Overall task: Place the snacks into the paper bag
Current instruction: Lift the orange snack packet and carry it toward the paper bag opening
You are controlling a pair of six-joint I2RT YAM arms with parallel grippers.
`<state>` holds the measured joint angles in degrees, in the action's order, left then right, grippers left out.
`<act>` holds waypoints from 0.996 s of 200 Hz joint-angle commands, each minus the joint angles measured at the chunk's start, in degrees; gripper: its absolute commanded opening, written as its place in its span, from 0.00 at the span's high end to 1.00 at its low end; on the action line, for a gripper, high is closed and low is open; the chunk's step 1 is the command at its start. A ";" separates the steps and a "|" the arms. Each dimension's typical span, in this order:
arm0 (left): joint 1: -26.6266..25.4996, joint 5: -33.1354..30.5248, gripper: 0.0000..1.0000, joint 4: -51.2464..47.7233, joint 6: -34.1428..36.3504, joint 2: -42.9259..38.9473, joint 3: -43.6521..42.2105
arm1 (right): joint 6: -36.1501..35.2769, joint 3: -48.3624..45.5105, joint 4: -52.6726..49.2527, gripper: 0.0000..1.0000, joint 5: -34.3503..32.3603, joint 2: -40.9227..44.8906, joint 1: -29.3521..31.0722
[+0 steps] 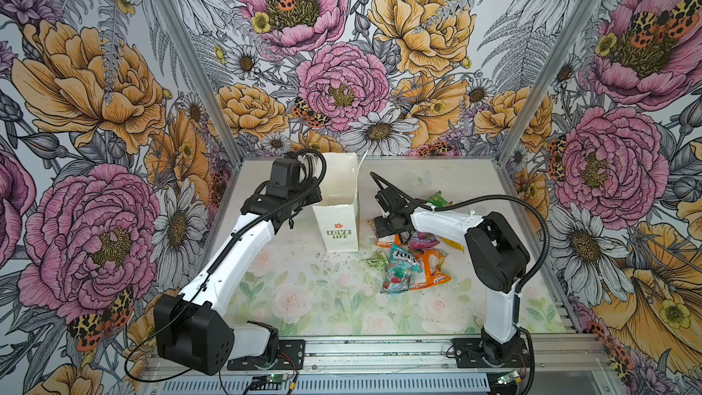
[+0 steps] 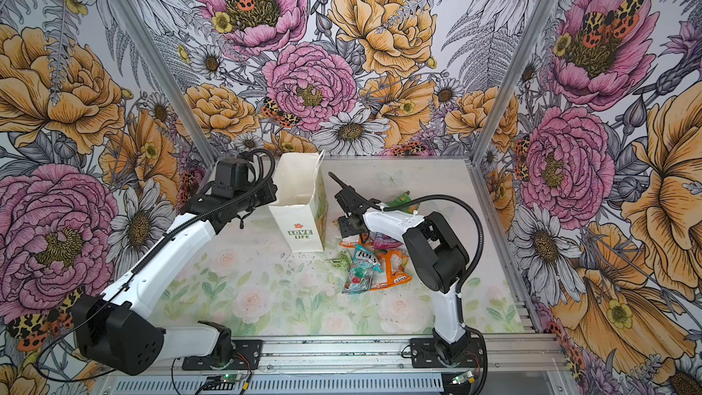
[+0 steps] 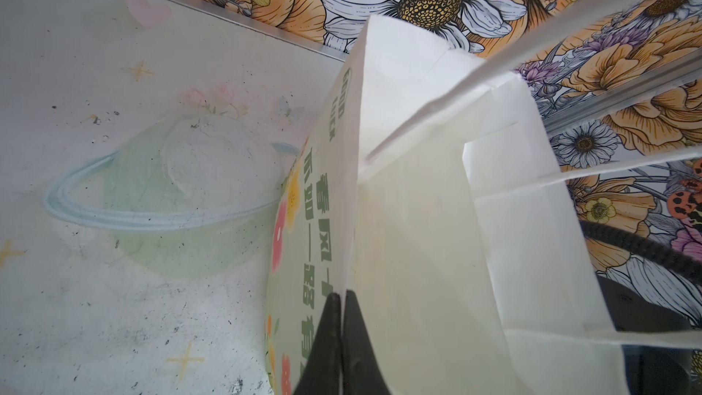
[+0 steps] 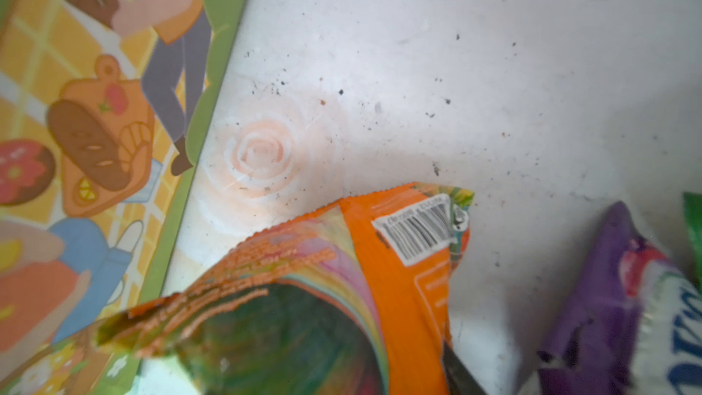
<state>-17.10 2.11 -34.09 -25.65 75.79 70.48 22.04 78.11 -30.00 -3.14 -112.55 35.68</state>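
Bag (image 1: 336,229): white; near side red flower + green "LOVE LIFE"; right face cartoon picnic, yellow grid, green edge. Teal pkt (image 1: 399,265) w/ "FOX'S", orange-white pkt (image 1: 433,269), purple-pink pkt (image 1: 422,240), pale green pkt (image 1: 377,260), far green pkt (image 1: 437,199), yellow pkt (image 1: 457,246). Table (image 1: 323,305): pale, faded pink roses, green leaves. Walls (image 1: 95,108): pink, orange, white flowers. Arms (image 1: 235,260): white, black joints.

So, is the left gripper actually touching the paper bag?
Touching. The left wrist view shows the left gripper pinched shut on the paper bag, with the bag's wall sandwiched between both black fingers.
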 commanded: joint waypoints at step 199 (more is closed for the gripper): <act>-1.65 -2.72 1.00 0.35 -4.46 -1.26 1.46 | -3.90 6.52 -0.46 0.70 13.99 20.16 -5.77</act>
<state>-17.69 0.86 -34.09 -28.67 75.77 70.48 18.74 80.42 -31.55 7.88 -97.14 31.03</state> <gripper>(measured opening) 0.049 0.309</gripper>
